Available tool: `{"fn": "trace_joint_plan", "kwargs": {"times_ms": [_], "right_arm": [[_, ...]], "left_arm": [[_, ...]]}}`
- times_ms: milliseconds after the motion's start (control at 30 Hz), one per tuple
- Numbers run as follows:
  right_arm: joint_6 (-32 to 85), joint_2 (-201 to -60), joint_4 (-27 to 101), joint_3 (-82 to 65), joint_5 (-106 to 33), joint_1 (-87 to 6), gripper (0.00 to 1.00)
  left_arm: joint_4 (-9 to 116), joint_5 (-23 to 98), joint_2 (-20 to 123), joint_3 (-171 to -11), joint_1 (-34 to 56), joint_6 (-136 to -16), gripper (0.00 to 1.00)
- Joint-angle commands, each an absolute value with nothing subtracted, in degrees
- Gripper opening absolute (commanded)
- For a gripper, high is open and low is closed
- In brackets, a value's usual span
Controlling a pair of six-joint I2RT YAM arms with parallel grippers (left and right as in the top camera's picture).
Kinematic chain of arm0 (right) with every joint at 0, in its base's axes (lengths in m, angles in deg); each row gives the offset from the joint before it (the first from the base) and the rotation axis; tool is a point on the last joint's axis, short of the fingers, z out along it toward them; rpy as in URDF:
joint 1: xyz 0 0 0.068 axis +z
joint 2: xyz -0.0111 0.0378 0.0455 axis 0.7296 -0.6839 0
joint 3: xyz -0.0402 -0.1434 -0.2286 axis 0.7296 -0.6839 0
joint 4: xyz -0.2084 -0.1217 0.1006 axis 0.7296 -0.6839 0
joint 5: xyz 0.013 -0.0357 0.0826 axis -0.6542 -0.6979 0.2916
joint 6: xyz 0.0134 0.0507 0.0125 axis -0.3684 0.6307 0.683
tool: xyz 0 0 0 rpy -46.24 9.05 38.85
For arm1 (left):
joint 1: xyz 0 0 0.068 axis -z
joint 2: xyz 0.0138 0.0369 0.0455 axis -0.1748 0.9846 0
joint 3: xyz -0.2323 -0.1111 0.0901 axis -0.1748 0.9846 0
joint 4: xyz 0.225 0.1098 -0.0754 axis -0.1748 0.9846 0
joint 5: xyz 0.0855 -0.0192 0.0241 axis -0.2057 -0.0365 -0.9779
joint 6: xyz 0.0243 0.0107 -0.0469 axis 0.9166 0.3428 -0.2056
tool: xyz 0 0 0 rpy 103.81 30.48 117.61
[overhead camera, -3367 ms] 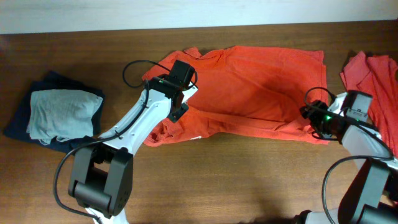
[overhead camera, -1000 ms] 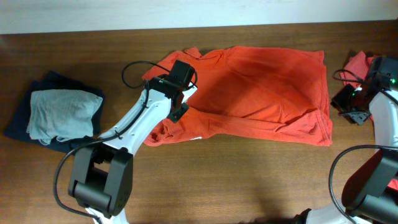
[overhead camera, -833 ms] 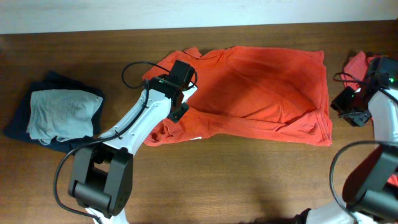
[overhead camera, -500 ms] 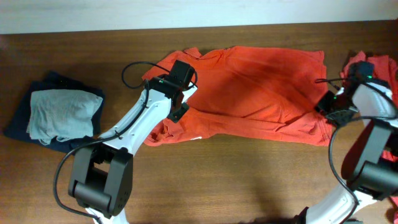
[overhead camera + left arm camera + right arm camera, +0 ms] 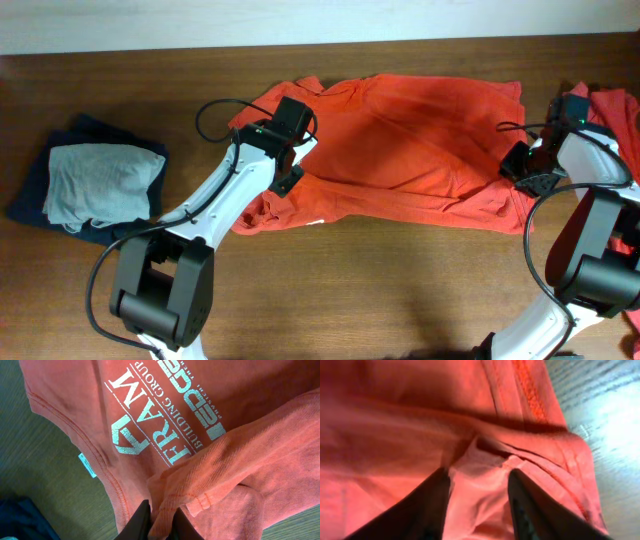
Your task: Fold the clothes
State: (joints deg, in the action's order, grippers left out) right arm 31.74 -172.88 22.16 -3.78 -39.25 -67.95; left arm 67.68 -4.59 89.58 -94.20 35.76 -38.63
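Left wrist view: left gripper [image 5: 159, 522] is pinched tight on a thin fold of the orange-red T-shirt [image 5: 215, 465] below the FRAM logo [image 5: 145, 430], and so little cloth could slip out on a pull. Right gripper [image 5: 480, 505] is part-open astride the bunched hem [image 5: 532, 402], apparently unclamped. Closing there may catch one layer only and skew the fold. T-shirt lies spread across the table's [image 5: 400, 300] far middle, with the right gripper near the table's right edge.

Over at the left end of the dark wooden table [image 5: 380, 290] there's a folded navy garment [image 5: 28, 200], with a pale grey garment [image 5: 100, 180] folded on top of it. White wall [image 5: 300, 20] runs along the table's back edge.
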Motion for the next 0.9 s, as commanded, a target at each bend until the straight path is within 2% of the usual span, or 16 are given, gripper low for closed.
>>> {"fn": "trace_joint_plan", "kwargs": {"times_ms": [0,333,367,467,500,533,600,633,867], "right_arm": [[31.7,-174.4,22.1,-3.1,-40.6,-67.8,0.33],[31.9,-174.8,22.2,-3.1,-42.1,-67.8,0.32],[32.6,-174.8,22.1,-3.1,-42.1,-67.8,0.31],[33.0,-174.8,22.2,-3.1,-42.1,-67.9,0.18],[33.0,-174.8,22.2,-3.1,-42.1,-67.9,0.17],[33.0,-174.8,22.3,-3.1,-42.1,-67.9,0.2],[33.0,-174.8,22.7,-3.1,-41.8,-67.9,0.43],[33.0,-174.8,22.8,-3.1,-40.5,-67.9,0.5],[33.0,-174.8,23.3,-3.1,-39.7,-67.9,0.53]], "left_arm": [[67.8,-3.9,90.1,-95.0,35.5,-39.4,0.13],[67.8,-3.9,90.1,-95.0,35.5,-39.4,0.13],[67.8,-3.9,90.1,-95.0,35.5,-39.4,0.13],[67.7,-3.9,90.1,-95.0,35.5,-39.4,0.13],[67.8,-3.9,90.1,-95.0,35.5,-39.4,0.13],[67.7,-3.9,90.1,-95.0,35.5,-39.4,0.13],[67.7,-3.9,90.1,-95.0,35.5,-39.4,0.13],[67.7,-3.9,90.1,-95.0,35.5,-39.4,0.13],[67.7,-3.9,90.1,-95.0,35.5,-39.4,0.13]]}}
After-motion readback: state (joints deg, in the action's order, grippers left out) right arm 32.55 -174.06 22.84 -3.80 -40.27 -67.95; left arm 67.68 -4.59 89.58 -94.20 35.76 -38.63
